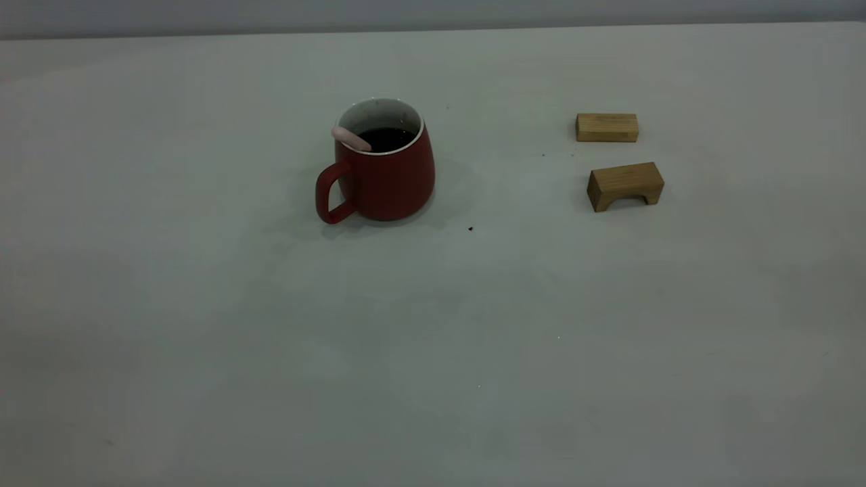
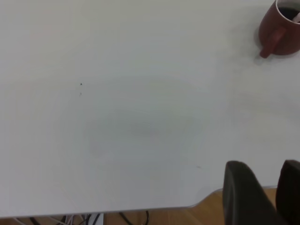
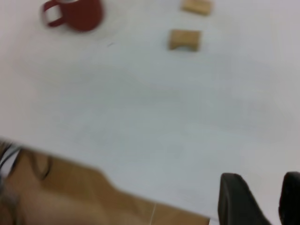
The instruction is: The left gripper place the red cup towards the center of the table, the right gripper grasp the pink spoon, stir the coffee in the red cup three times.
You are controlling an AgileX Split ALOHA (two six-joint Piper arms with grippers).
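Pale grey-white table (image 1: 433, 352) fills the exterior view, a few tiny dark specks on it, far edge meeting a grey wall at the top. Red cup (image 1: 385, 166) stands upright a bit left of centre toward the far side, handle facing front-left, dark coffee (image 1: 387, 138) inside. Pink spoon (image 1: 350, 138) sits in the cup, handle leaning on the rim at the left above the cup handle, bowl down in the coffee. Two wooden blocks close together to the right: flat block (image 1: 607, 127) further back, arch block (image 1: 624, 185) nearer. Wide bare surface in front of and left of the cup.

Neither arm shows in the exterior view. Left gripper (image 2: 265, 197) hangs at the table's near edge over wood floor, fingers apart, holding nothing, cup far off. Right gripper (image 3: 260, 201) likewise near the table edge, fingers apart, empty, cup and blocks distant
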